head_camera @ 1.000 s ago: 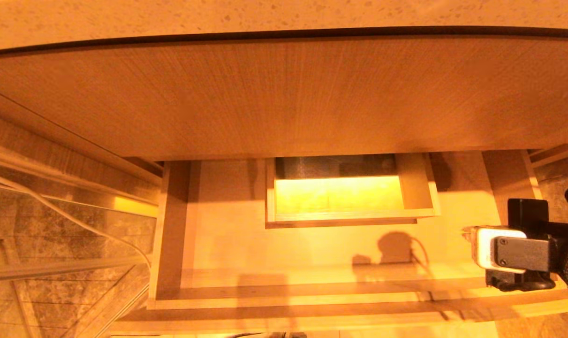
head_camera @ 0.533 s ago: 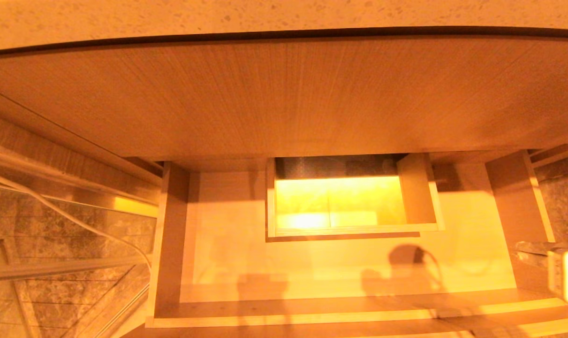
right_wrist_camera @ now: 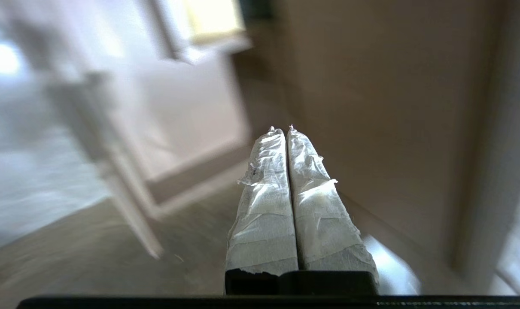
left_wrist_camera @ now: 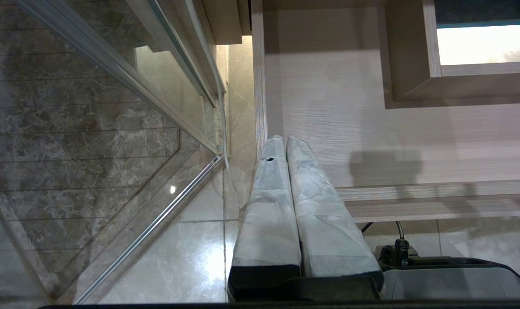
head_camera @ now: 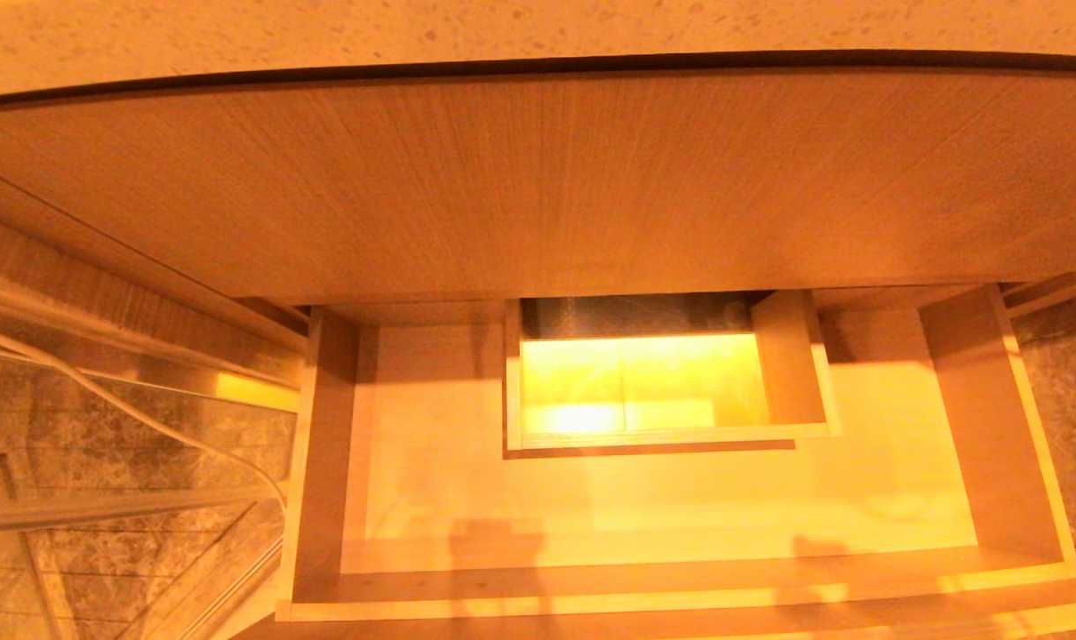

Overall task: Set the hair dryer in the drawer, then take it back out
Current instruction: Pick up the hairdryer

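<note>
The drawer (head_camera: 431,498) stands pulled out under the tall wood-grain panel, and its pale bottom is bare. A rectangular boxed cut-out (head_camera: 662,382) sits at the back middle of it. The hair dryer is out of view in every frame. Neither gripper shows in the head view. My left gripper (left_wrist_camera: 284,138) is shut on nothing and hovers by the drawer's (left_wrist_camera: 328,107) left front corner, over the floor tiles. My right gripper (right_wrist_camera: 284,128) is also shut and empty, beside the drawer's right side, with the pale drawer bottom (right_wrist_camera: 187,107) blurred beyond it.
A tall wood-grain panel (head_camera: 538,178) and a speckled countertop (head_camera: 502,27) rise behind the drawer. On the left are a glass partition (head_camera: 102,444) on marble tiles and a white cable (head_camera: 102,391). The robot's grey base (left_wrist_camera: 448,279) lies below the drawer front.
The right gripper has drawn back to the right and left the head view. The drawer has slid a little further out toward me.
</note>
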